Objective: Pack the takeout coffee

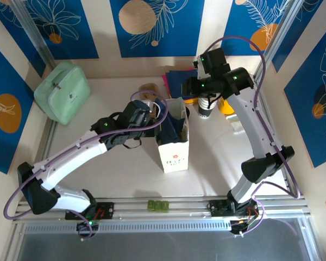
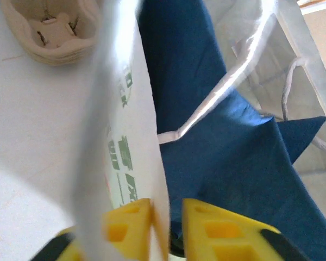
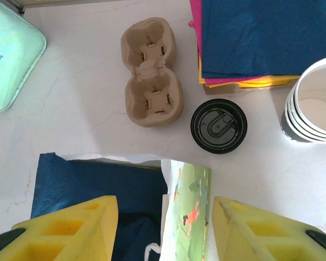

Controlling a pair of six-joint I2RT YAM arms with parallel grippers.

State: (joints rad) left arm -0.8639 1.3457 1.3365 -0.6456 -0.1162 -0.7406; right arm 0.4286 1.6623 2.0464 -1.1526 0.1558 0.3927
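Left pincer (image 2: 164, 211) clamps the paper bag's (image 2: 125, 125) wall in its wrist view, I'd guess to hold the mouth open. Right wrist view: right pincer (image 3: 163, 205) hangs apart above the bag, with the cup stack (image 3: 312, 103) on the table (image 3: 87, 119) beyond. From above, that stack stands near the bag's far corner, not packed yet.

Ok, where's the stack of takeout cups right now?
In the right wrist view, the stack of takeout cups stands at the right edge, just right of the black lid and beside the napkin pile.
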